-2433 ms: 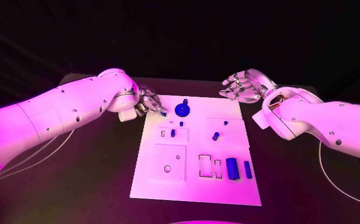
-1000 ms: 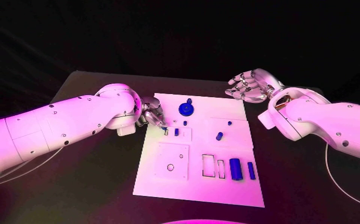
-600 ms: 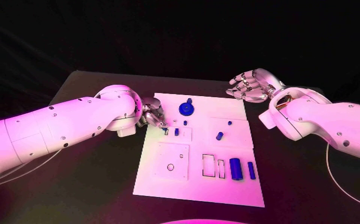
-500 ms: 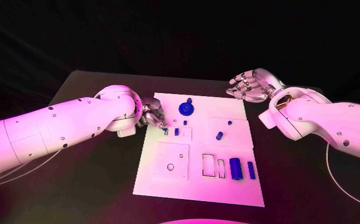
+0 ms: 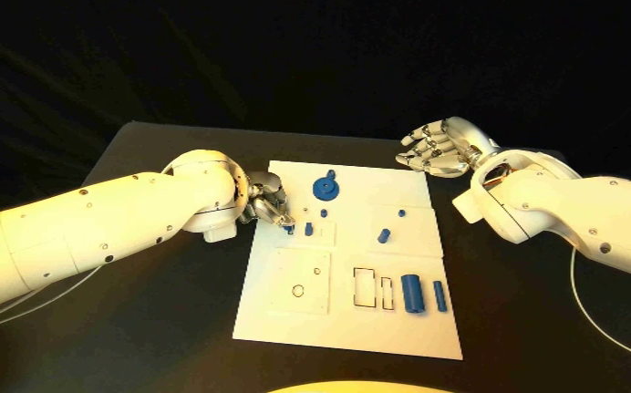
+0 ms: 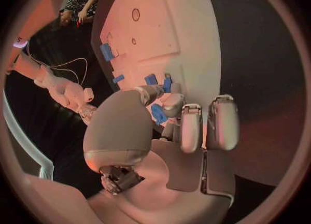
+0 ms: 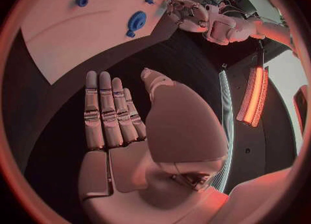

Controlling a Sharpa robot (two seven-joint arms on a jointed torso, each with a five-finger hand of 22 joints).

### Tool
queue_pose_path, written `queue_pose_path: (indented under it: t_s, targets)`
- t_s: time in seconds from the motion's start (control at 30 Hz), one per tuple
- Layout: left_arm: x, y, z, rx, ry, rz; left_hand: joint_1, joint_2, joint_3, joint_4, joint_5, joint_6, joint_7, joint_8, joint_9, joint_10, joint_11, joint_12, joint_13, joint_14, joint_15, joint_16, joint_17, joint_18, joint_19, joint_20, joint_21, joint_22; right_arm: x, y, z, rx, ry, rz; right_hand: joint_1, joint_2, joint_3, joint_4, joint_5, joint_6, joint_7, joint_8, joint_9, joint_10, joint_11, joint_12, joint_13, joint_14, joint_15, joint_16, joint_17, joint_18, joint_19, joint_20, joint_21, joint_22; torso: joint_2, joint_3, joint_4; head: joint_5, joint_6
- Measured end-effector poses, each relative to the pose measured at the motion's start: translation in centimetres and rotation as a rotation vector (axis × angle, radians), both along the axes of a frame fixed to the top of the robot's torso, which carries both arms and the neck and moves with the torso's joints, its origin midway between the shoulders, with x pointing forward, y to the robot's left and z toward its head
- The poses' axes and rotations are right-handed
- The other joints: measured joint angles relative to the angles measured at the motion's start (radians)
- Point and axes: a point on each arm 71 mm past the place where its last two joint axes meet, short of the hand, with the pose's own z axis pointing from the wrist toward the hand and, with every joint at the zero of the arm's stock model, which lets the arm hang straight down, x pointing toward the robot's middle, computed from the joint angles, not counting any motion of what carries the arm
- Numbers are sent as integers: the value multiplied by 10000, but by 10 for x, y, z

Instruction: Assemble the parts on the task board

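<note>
The left hand (image 5: 267,204) sits at the left edge of the white task board (image 5: 348,320), pinching a small blue part (image 6: 158,113) between its fingertips. The right hand (image 5: 440,150) hovers over the black tabletop (image 5: 158,320) beyond the board's far right corner, fingers straight and holding nothing. A blue gear (image 5: 324,189) and other blue parts sit on the board.

Since the earliest picture the left hand (image 5: 267,204) has moved down along the task board's (image 5: 345,320) left edge, from beside the round blue part (image 5: 324,190). Its fingertips now hold a small blue part (image 6: 158,113) at the board's upper-left slots.
</note>
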Motion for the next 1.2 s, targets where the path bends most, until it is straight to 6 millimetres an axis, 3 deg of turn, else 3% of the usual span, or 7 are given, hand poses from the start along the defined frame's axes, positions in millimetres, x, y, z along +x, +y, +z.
queue_pose_path:
  t_s: [0.33,0.37,0.63,1.07,1.2]
  targets:
    - [-1,-1,-1,29,-82,-16,-13,-13,2,-2,0,5,-5,0,92,0,1,0,-6,0,0,0,0,0,-1,0,-1,-1,0,0,0,-18,-5,10,0,0,0,0,0,0,0,0,-9,0,-1,0,-24,-36,37,0,-15,-1,0,0,0,-29,-6,8,5,10,2]
    - [-2,-1,-1,31,-85,-28,-69,-68,235,-235,-2,5,-5,-1,313,-1,0,0,-12,0,0,0,0,-1,-1,0,-1,-1,-1,0,0,-19,-5,11,0,0,0,0,0,0,0,0,-9,0,0,0,-25,-36,36,0,-15,0,0,0,0,-29,-8,8,4,13,6]
    - [-6,-3,-3,68,-106,-128,-105,-104,236,-236,-3,8,-8,-1,355,-1,1,0,-16,0,0,0,-1,0,-2,0,-1,-2,-1,0,0,-24,-8,17,0,0,0,0,0,0,0,0,-9,0,-1,0,-38,-36,36,0,-27,0,0,0,0,-46,-10,8,-8,84,35]
    - [-8,-4,-3,118,-225,-175,-96,-96,247,-247,-23,16,-15,-27,377,-2,2,0,8,0,1,-1,-1,0,-2,0,-2,-3,-1,0,0,-21,-5,25,0,0,-1,0,0,0,0,0,-18,1,-1,0,-47,-36,36,-38,-37,-1,0,0,0,-68,-4,7,-7,76,83]
    - [-8,-4,-3,127,-246,-187,-96,-96,275,-219,18,19,-17,-35,657,-2,2,0,18,0,1,-1,-1,-1,-2,0,-2,-4,-1,0,0,-20,-5,26,0,0,0,1,0,0,0,0,-18,0,-1,0,-47,-36,36,-38,-37,-1,0,0,0,-67,-1,8,-8,73,80]
